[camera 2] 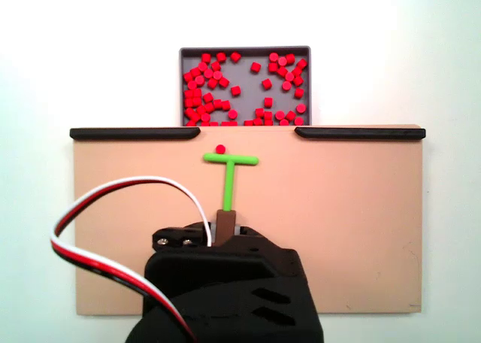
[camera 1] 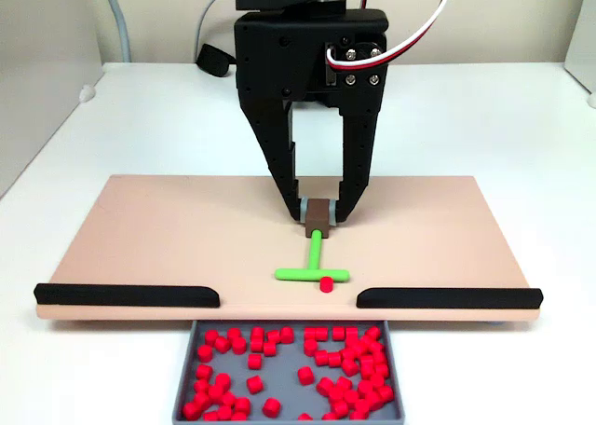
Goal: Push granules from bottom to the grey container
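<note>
A white surface (camera 1: 140,117) runs smooth and matte across both fixed views, evenly lit, with only soft, faint shadows. Behind its far edge in a fixed view stands a pale cream wall (camera 1: 168,15). A grey cable (camera 1: 118,20) hangs down that wall toward the far left corner, and a small black object (camera 1: 213,60) sits at the far edge nearby. A light panel (camera 1: 42,71) rises along the left edge. A small white knob (camera 1: 88,93) rests beside it.
</note>
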### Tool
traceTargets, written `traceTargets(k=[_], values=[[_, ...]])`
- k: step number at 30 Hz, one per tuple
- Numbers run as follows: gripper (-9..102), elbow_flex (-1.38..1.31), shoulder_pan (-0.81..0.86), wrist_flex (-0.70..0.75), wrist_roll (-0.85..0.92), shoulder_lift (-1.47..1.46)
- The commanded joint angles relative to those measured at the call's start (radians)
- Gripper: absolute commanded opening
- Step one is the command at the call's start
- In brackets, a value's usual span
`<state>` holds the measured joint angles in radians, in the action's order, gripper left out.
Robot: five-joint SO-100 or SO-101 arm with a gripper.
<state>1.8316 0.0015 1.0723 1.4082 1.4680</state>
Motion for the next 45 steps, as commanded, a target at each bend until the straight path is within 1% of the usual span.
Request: traceTargets(k=[1, 19, 24, 28, 33, 35, 43, 45], values=[[0, -0.025, 0.009, -0.003, 0.009, -0.043], [0, -0.183, 0.023, 0.006, 0.049, -0.16], [0, -0.218, 0.028, 0.017, 0.074, -0.138], [0, -0.302, 0.044, 0.143, 0.112, -0.127], [0, -0.4, 0.046, 0.255, 0.126, -0.106], [0, -0.402, 0.046, 0.272, 0.133, -0.078], [0, -0.379, 0.038, 0.419, 0.16, 0.08], [0, -0.342, 0.031, 0.423, 0.158, 0.13]])
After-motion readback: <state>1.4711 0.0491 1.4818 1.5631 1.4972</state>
